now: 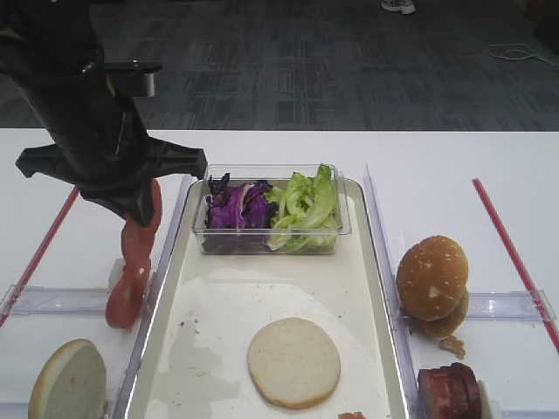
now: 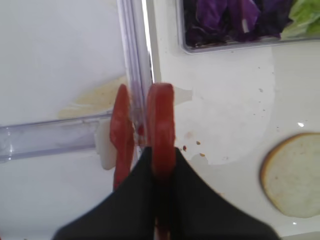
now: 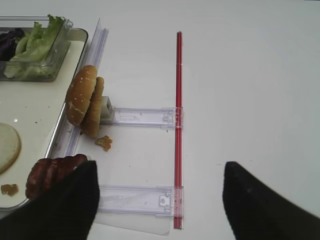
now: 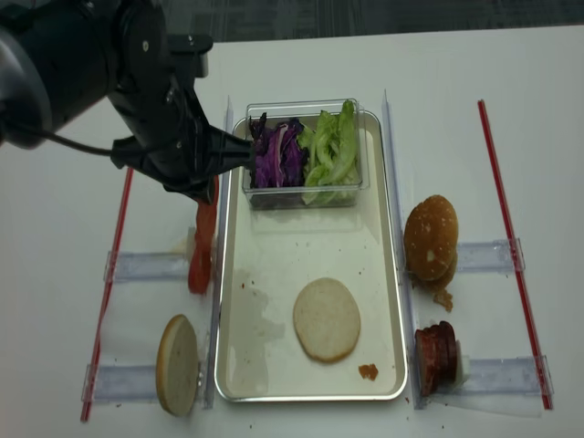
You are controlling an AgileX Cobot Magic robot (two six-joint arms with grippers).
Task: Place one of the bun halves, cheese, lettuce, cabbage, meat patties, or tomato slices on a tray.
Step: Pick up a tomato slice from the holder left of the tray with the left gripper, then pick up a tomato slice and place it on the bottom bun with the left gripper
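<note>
The left hand is clenched on a tomato slice, pinching its upper edge so the slice hangs down above the left rim of the tray. A second tomato slice stands upright just beside it at nine o'clock, outside the tray over the clear plastic rack; whether it touches the held one is hard to tell from the wrist view.

In the realsense overhead view, a pale flat bun half lies on the tray floor toward six o'clock. A clear tub sits at the tray's twelve o'clock end, holding purple cabbage on its left and green lettuce on its right. Another pale bun half stands on edge on the counter at about eight o'clock of the tray. At three o'clock two golden speckled buns lean together against a rack, and the meat patties stand on edge at about five o'clock.

The right hand is released, its dark fingers spread wide apart above the counter with nothing between them, near a red strip.
</note>
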